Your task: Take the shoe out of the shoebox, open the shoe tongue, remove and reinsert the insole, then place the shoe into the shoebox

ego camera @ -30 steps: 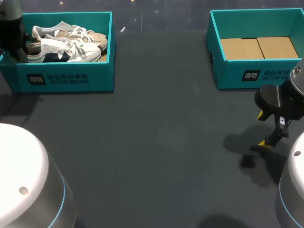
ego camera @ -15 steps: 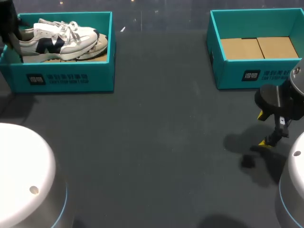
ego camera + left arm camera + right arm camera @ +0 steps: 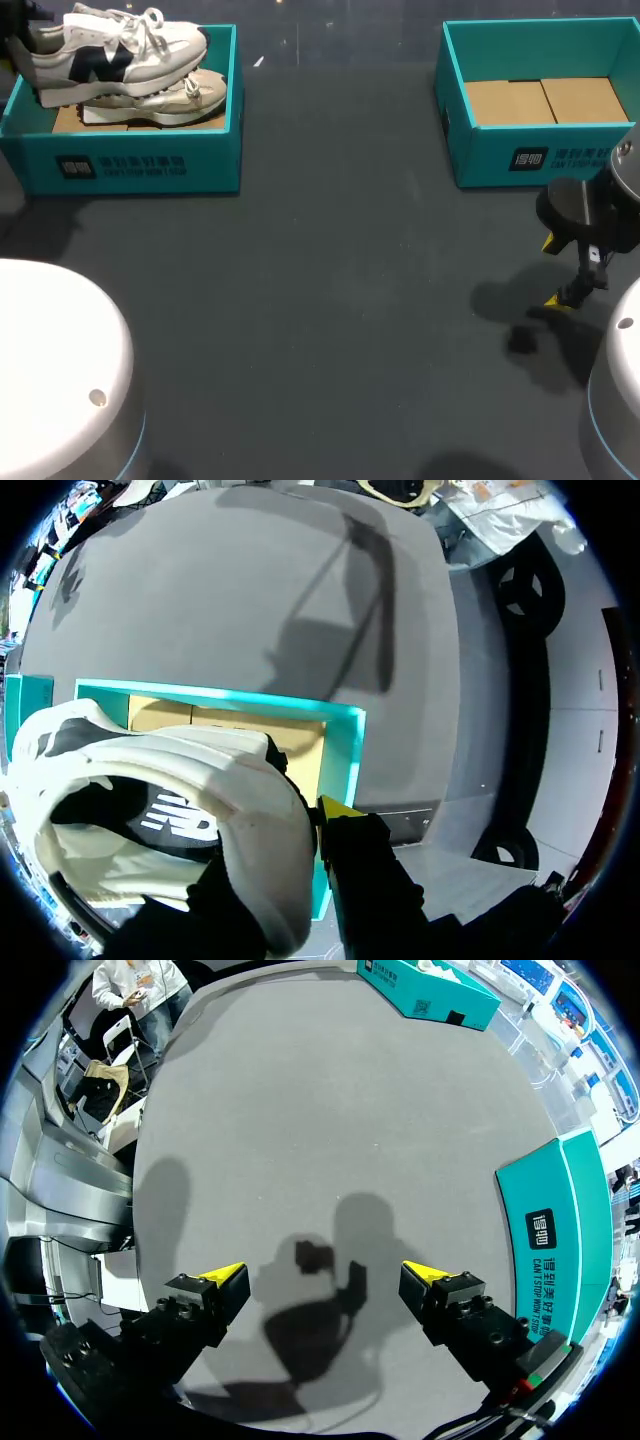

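While left end effector (image 3: 297,815) clamps padded collar, white shoe (image 3: 120,45) above teal shoebox (image 3: 140,165).

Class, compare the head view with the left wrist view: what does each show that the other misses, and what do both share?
Only the head view: a second shoe lying in the left shoebox, and the right pincer, open, over the table at right. Only the left wrist view: the lettering inside the white shoe. Both: that shoe raised above the left shoebox.
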`<state>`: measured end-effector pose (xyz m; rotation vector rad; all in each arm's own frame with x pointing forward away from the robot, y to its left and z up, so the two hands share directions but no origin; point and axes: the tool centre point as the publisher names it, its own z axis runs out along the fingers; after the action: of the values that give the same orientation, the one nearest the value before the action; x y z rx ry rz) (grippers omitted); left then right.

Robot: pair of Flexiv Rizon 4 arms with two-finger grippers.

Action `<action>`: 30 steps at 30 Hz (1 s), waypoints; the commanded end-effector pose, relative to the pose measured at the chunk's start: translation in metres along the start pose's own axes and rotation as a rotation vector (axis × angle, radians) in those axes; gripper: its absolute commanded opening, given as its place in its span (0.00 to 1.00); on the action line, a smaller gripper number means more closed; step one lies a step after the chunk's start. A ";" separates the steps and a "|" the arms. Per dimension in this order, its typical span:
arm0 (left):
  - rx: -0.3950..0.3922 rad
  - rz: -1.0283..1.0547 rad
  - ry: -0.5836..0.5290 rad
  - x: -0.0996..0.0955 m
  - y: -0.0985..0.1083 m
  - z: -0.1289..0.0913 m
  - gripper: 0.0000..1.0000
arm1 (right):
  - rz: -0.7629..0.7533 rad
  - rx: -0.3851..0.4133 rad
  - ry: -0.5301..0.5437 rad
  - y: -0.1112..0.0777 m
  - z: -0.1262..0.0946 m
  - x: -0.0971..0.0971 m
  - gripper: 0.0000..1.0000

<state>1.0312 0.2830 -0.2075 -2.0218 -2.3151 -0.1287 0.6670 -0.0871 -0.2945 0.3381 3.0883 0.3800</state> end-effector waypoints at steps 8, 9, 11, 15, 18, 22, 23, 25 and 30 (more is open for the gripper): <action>-0.007 0.080 0.023 -0.035 -0.071 -0.055 0.00 | -0.001 0.000 -0.002 -0.001 0.000 0.001 1.00; -0.010 0.086 0.024 -0.040 -0.079 -0.058 0.00 | -0.001 0.000 -0.002 -0.001 0.000 0.001 1.00; -0.011 0.095 0.020 -0.049 -0.096 -0.064 0.00 | -0.001 0.000 -0.002 -0.001 0.000 0.001 1.00; -0.008 0.096 0.029 -0.068 -0.128 -0.069 0.00 | -0.001 0.000 -0.002 -0.001 0.000 0.001 1.00; -0.012 0.098 0.045 -0.082 -0.153 -0.071 0.00 | -0.001 0.000 -0.002 -0.001 0.000 0.001 1.00; -0.007 0.090 0.057 -0.099 -0.180 -0.074 0.00 | -0.001 0.000 -0.002 -0.001 0.000 0.001 1.00; -0.004 0.091 0.059 -0.104 -0.187 -0.074 0.00 | -0.001 0.000 -0.002 -0.001 0.000 0.001 1.00; -0.001 0.094 0.072 -0.112 -0.200 -0.073 0.00 | -0.001 0.000 -0.002 -0.001 0.000 0.001 1.00; 0.017 0.119 0.090 -0.135 -0.231 -0.066 0.00 | -0.001 0.000 -0.002 -0.001 0.000 0.001 1.00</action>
<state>0.8436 0.1223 -0.1583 -2.0605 -2.1144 -0.0918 0.6670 -0.0871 -0.2945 0.3381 3.0883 0.3800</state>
